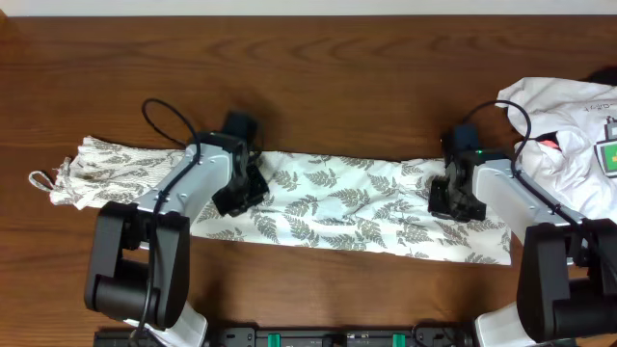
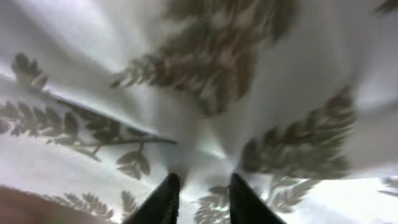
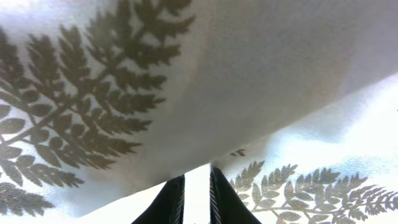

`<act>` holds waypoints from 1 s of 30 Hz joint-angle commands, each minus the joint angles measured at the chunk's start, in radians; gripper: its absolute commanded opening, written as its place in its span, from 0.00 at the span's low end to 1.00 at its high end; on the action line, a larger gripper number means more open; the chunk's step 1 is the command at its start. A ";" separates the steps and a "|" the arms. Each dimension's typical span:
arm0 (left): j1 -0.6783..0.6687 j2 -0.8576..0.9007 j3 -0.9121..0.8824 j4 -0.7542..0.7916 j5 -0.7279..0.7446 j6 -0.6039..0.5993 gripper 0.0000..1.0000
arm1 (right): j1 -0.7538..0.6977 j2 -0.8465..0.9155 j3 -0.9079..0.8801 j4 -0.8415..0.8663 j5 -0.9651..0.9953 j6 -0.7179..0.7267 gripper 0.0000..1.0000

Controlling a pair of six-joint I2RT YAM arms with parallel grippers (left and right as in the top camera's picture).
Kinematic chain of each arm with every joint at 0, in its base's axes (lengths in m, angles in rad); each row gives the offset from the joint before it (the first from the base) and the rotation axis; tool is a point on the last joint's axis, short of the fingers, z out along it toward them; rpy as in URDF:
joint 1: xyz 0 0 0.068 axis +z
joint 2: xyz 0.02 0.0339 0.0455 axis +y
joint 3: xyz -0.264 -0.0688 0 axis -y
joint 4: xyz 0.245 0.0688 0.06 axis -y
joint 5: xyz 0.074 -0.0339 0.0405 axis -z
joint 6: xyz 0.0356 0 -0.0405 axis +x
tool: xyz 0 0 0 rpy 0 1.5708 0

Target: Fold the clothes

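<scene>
**Two-arm fold, grasp stage.** The fern garment (image 1: 357,212) lies as a long band across the table (image 1: 337,87). It runs from the far left and ends near the plain garment (image 1: 559,116) heaped at the right edge. The left gripper (image 1: 239,193) sits on the band left of its middle, and the right gripper (image 1: 451,200) sits near its right end.

- **Left wrist view:** the fingers (image 2: 166,202) stand narrowly apart with cloth bunched between them. Creases run in toward the tips, but the gripper is opening, not pinching a fold.
- **Right wrist view:** the fingers (image 3: 171,199) are almost pressed together on a thin layer, and a raised flap of the print hangs over the camera.

**Risks, judged from this pose:**

- (a) The cloth looks thin, so a shallow pinch may slip out when an arm lifts, dropping one side and skewing the fold.
- (b) Either pinch may take two layers rather than one, so the band would drag instead of folding.
- (c) The stretch beyond the left gripper is unheld and may trail or crumple.
- (d) A wide swing of the right arm could snag the plain garment beside it.
</scene>
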 commanded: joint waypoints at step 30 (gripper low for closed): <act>0.000 0.029 0.073 0.159 -0.135 0.354 0.19 | -0.011 0.006 -0.002 -0.014 0.009 -0.020 0.14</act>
